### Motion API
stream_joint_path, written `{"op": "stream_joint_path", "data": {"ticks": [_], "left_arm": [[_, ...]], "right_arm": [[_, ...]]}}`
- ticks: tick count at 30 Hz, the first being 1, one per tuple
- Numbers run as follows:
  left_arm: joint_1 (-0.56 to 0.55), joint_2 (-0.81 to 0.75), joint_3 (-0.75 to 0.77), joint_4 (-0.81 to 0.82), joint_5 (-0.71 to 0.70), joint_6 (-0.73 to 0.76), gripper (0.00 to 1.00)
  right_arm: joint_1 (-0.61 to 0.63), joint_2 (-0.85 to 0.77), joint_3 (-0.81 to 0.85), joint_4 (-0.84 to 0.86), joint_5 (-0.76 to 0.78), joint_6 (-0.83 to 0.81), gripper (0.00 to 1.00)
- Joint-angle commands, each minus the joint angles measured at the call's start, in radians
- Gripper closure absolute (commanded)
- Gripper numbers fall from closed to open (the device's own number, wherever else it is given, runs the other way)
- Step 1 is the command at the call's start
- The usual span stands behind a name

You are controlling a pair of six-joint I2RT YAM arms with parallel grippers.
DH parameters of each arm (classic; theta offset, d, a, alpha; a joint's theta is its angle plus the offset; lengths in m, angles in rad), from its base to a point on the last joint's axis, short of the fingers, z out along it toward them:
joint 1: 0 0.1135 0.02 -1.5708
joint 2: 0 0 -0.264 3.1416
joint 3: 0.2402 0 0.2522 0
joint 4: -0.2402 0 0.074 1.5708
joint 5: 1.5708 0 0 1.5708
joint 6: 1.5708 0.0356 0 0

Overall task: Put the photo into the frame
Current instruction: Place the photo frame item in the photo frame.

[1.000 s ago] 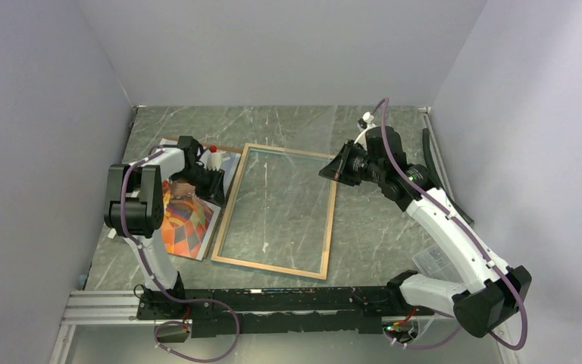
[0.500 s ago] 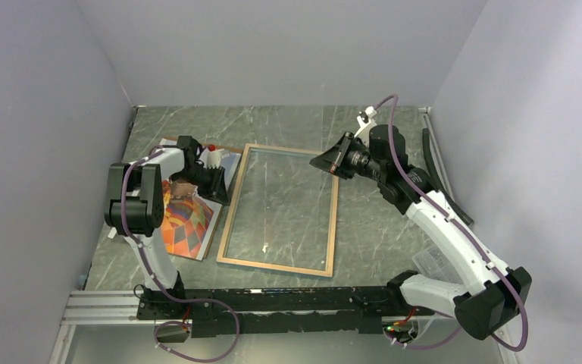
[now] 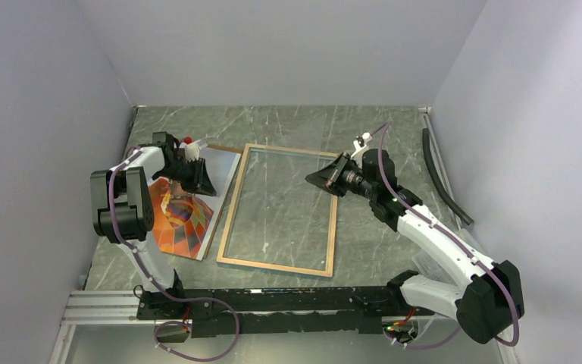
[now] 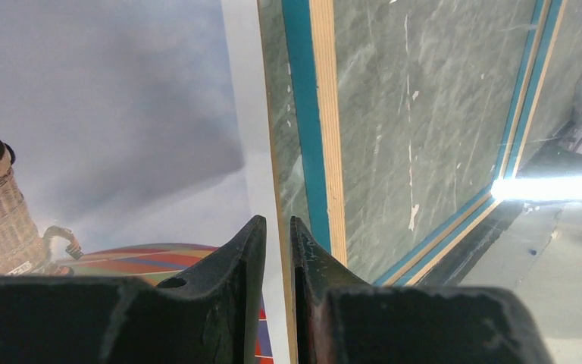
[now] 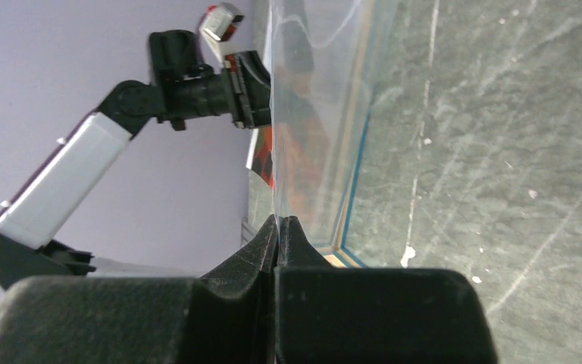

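**Photo lying unheld on the left, frame flat in the middle, clear sheet held on the right.**
The left gripper [image 4: 273, 224] has its fingers nearly together above the white border of the photo [image 3: 186, 224], which lies on the table [image 3: 379, 227] just beside the left rail of the frame [image 3: 227, 220]. The print looks like light, limp paper that would sag or crease, so the border is the place to hold it, kept low. The frame, pale rim up, seems stiff but thin-railed. The right gripper [image 5: 279, 221] has its fingers pressed together on the edge of a thin clear sheet [image 5: 288, 136] rising over the frame, probably slippery and springy.
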Motion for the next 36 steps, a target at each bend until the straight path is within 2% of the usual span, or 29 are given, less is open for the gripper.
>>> {"op": "stream_joint_path", "data": {"ticks": [1, 7, 13, 17, 36], "left_arm": [[-0.006, -0.042, -0.009, -0.005, 0.039, 0.015, 0.76], [-0.017, -0.045, -0.033, -0.002, 0.049, 0.024, 0.74], [-0.063, -0.05, -0.062, 0.019, 0.058, 0.027, 0.65], [-0.084, -0.034, -0.062, 0.027, 0.059, 0.017, 0.63], [-0.109, 0.042, -0.071, 0.054, 0.046, 0.019, 0.66]], "right_arm": [[-0.008, -0.022, -0.059, 0.113, 0.007, -0.01, 1.0], [-0.076, -0.033, -0.159, 0.21, -0.077, -0.028, 1.0], [-0.084, -0.022, -0.121, 0.208, -0.12, -0.08, 1.0], [-0.084, -0.012, -0.108, 0.233, -0.144, -0.089, 1.0], [-0.078, 0.053, -0.123, 0.326, -0.204, -0.056, 1.0]]}}
